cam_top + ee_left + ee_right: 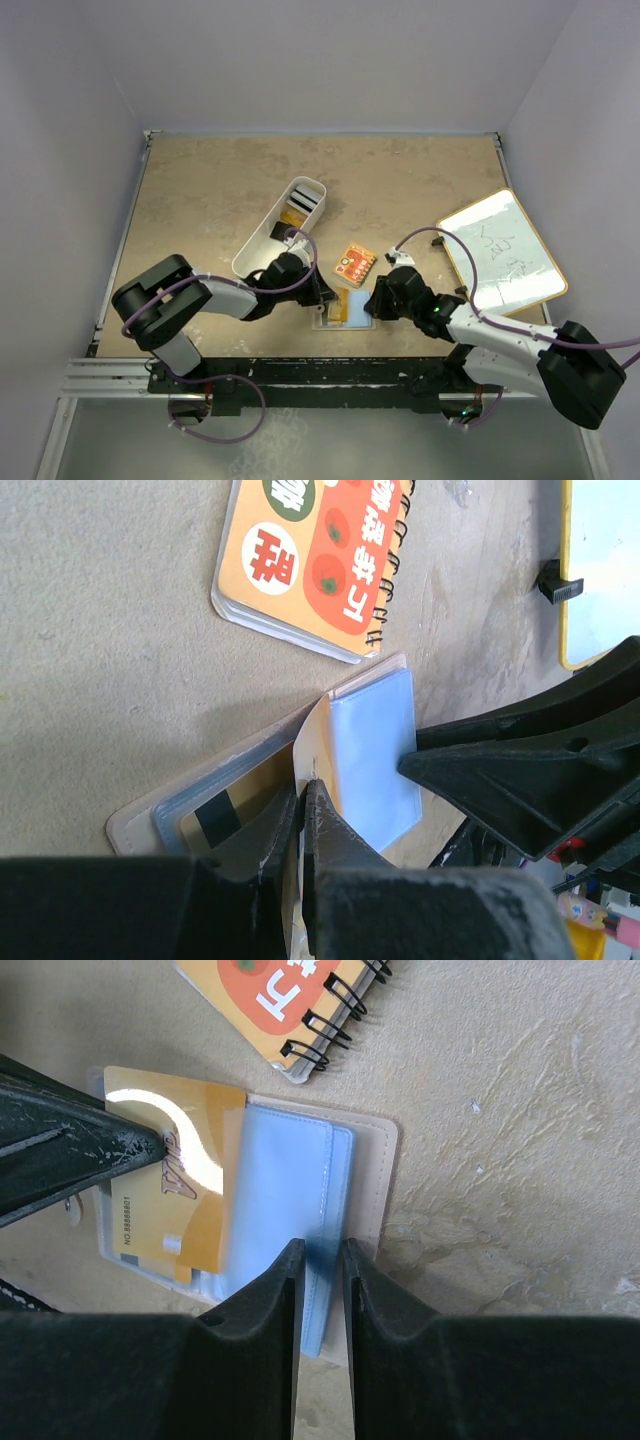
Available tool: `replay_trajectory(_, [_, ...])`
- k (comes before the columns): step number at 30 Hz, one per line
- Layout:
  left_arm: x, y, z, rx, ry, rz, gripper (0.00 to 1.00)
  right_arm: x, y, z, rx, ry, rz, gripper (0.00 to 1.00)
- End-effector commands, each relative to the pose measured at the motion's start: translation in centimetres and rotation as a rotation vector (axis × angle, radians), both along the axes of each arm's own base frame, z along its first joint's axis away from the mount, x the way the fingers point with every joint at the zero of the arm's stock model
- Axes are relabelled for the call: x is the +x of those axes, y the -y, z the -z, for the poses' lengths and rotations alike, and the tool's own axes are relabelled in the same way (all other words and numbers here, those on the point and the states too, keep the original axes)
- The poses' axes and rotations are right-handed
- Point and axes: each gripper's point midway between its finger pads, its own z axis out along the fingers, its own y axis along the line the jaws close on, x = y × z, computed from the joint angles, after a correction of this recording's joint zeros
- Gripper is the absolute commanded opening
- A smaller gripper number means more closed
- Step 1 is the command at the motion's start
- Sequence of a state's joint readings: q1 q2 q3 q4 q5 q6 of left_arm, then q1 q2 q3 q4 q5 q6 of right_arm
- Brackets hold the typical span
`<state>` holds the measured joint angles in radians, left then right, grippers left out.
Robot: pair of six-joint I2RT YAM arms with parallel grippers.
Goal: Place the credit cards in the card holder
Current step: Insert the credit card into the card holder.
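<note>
Pinching the orange-gold credit card (190,1220) with the left fingers (304,810), nearly closed, over the card holder (385,1180) open on the worktop (500,1110) near its front edge; clamping its pale-blue inner sleeve (280,1180) with the right fingers (320,1256), barely parted.

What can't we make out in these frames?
White bin: card count; top view, too small, overlapping.
Card holder: inner slots; top view, left gripper and right gripper crowd over it.
Gold card: whether it sits in a sleeve; right wrist blurred there, left wrist blocked by its fingers.
</note>
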<state>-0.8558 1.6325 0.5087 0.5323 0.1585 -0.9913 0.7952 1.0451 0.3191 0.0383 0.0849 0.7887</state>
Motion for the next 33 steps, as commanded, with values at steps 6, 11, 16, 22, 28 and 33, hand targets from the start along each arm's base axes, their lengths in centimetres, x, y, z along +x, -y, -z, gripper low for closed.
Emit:
replay_trajectory(6, [-0.5,0.2,1.2,-0.013,-0.021,-0.069,0.0,-0.6,0.0,1.1,0.068,-0.044,0.072,0.23])
replay_trajectory(11, [-0.7,0.2,1.4,-0.015,-0.046,-0.091,0.0,-1.0,0.3,1.3,0.074,-0.061,0.086,0.23])
replay_trajectory(16, [-1.0,0.3,1.9,0.018,-0.065,-0.09,0.0,-0.9,0.2,1.0,0.088,-0.059,0.096,0.23])
replay_trajectory(22, [-2.3,0.1,2.5,0.028,-0.117,-0.06,0.0,-0.9,0.3,1.0,0.086,-0.057,0.101,0.23])
replay_trajectory(28, [-2.9,0.0,2.7,0.039,-0.138,-0.04,0.0,-0.9,0.3,0.8,0.087,-0.055,0.101,0.23])
replay_trajectory(33, [-3.5,-0.6,3.2,0.059,-0.153,-0.032,0.0,-0.9,0.4,0.7,0.087,-0.05,0.104,0.23])
